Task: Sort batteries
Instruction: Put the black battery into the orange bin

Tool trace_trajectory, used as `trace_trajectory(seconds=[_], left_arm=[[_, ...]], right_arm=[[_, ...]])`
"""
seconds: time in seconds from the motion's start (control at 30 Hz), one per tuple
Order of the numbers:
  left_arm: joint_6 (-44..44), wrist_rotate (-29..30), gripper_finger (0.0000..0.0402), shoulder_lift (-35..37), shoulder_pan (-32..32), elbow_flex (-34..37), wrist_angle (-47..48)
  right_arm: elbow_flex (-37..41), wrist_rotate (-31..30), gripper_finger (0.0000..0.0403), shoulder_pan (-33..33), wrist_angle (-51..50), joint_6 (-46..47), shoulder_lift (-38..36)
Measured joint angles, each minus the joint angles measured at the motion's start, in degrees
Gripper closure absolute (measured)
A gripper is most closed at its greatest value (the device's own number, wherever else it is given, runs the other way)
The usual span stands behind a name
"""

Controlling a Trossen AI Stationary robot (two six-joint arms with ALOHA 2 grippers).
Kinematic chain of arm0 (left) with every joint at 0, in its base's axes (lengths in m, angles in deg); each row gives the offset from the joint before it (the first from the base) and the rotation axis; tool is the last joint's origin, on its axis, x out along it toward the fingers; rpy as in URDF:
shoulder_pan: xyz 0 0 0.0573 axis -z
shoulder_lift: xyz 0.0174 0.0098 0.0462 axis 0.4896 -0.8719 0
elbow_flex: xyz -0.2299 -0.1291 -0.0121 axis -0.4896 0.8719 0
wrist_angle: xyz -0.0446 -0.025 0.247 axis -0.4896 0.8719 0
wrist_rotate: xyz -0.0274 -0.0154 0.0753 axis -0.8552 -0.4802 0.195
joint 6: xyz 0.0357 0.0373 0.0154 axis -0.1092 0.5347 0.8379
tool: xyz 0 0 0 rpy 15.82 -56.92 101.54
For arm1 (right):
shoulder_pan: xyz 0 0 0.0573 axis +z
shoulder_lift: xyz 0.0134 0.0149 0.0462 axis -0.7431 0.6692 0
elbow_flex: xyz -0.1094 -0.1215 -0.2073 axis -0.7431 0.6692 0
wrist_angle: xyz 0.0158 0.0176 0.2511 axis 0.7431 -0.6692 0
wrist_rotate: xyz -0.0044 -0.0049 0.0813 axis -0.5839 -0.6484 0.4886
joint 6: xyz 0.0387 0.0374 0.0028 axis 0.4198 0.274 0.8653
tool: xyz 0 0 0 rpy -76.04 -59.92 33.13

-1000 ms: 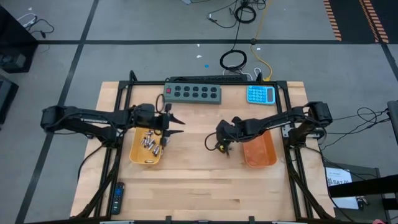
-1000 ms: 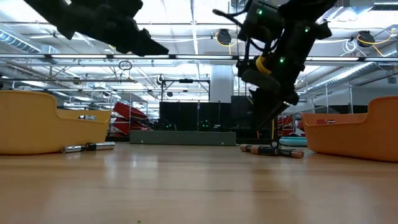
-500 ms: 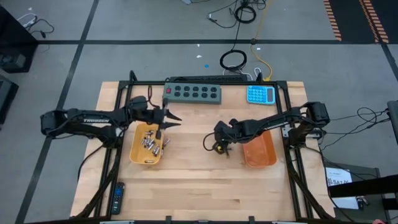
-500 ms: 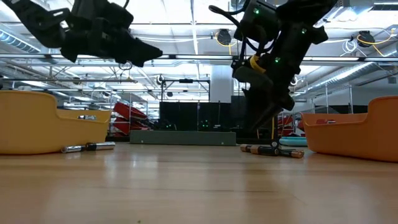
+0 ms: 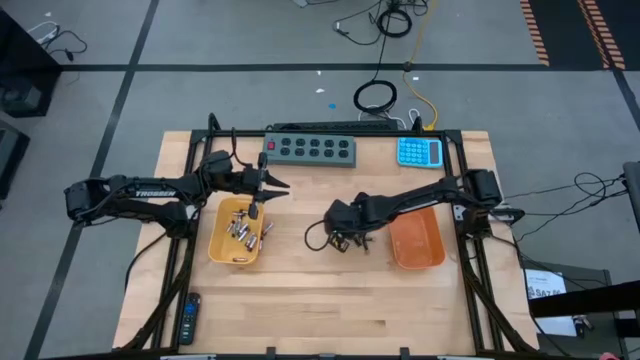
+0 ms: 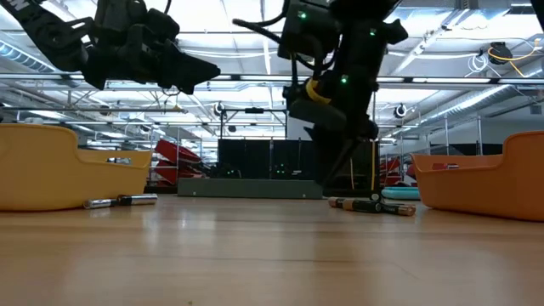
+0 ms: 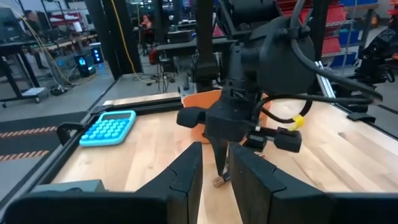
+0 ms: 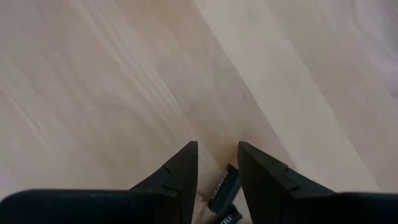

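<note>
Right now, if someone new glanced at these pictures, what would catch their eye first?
Probably the yellow tray on the table's left, scattered with small silvery batteries, and the orange tray on the right. Between them, the right end effector points down, open, over dark batteries on the wood.

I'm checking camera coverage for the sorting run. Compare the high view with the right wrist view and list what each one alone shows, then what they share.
Only the high view shows the yellow tray holding batteries, the orange tray, the blue calculator, the black remote, and the left claw above the yellow tray's far edge.

Only the right wrist view shows a dark battery lying between the right claw's open fingers.

Both show the wooden table and the right claw, low over its middle.
</note>
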Motion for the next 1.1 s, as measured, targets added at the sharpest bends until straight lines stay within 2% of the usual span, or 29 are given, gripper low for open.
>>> trace_trajectory(seconds=[0.23,0.4,0.8,0.93,1.1], left_arm=[[-0.6,0.0,0.0314,0.0,0.0,0.0,0.1],[-1.5,0.0,0.0314,0.0,0.0,0.0,0.2],[-2.5,0.0,0.0314,0.0,0.0,0.0,0.2],[-2.4,0.1,0.0314,0.0,0.0,0.0,0.2],[-2.4,1.4,0.0314,0.0,0.0,0.0,0.1]], right_arm=[[1.3,0.7,0.0298,-1.0,-3.2,1.9,0.1],[2.5,4.7,0.0298,-2.2,-0.9,1.6,0.1],[6.0,7.4,0.0301,-3.7,1.9,0.7,0.0],[7.5,8.3,0.0324,-4.6,4.3,-0.6,-0.3],[7.8,8.8,0.0374,-5.8,4.5,-3.4,-0.4]])
